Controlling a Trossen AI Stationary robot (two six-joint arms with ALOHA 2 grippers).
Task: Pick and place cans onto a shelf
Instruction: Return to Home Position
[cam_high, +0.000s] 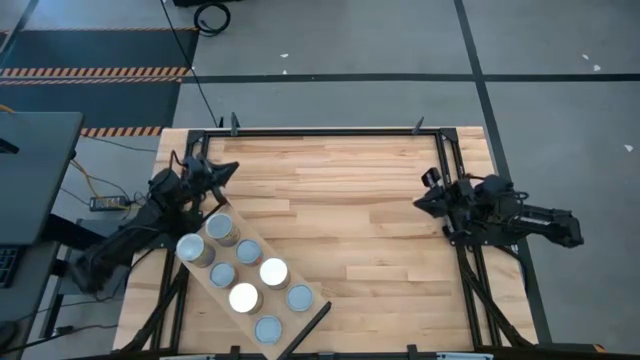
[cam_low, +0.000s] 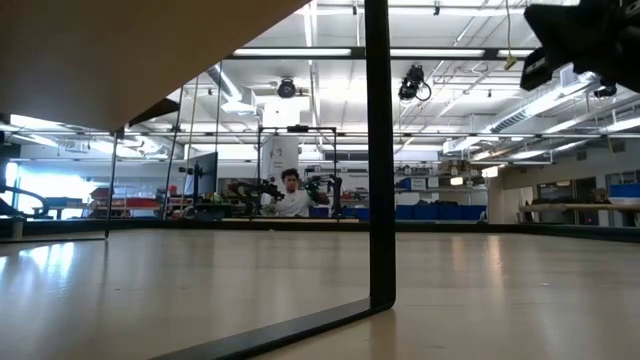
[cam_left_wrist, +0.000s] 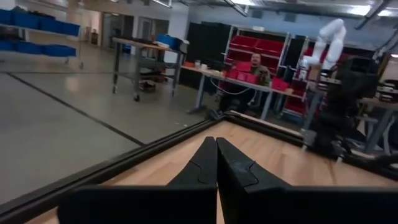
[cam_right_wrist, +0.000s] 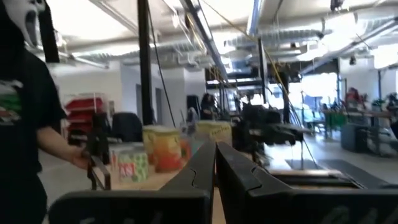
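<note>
Tagging left gripper (cam_high: 224, 168) over the left side of the tabletop (cam_high: 350, 200), near the shelf's rear end but apart from it; fingers pressed flat together in the left wrist view, gripping nothing. Moving rightward to the shelf (cam_high: 290, 318): pale plank lying diagonal at the table's front left, dark bar (cam_high: 308, 328) along its lower-right short end. Carrying all visible cans (cam_high: 248, 251) upright in two close rows, neighbours touching or nearly so. Looks: round tops mostly silvery or grey-blue, plus two bright white lids (cam_high: 245, 297). Adding from the right wrist view: paper labels, an orange-yellow can (cam_right_wrist: 165, 149) beside a green-and-red can (cam_right_wrist: 133, 164). Handling, as a guess: rigid metal, no give, probably weighty if full, smooth walls apt to slip under a light pinch. Best taken across the side wall around mid-height, or top-down across the lid's width, minding the tight gaps between neighbours. Finishing at far right: right gripper (cam_high: 425, 197) over the table's right side, well apart from the shelf, fingers likewise closed on nothing.
</note>
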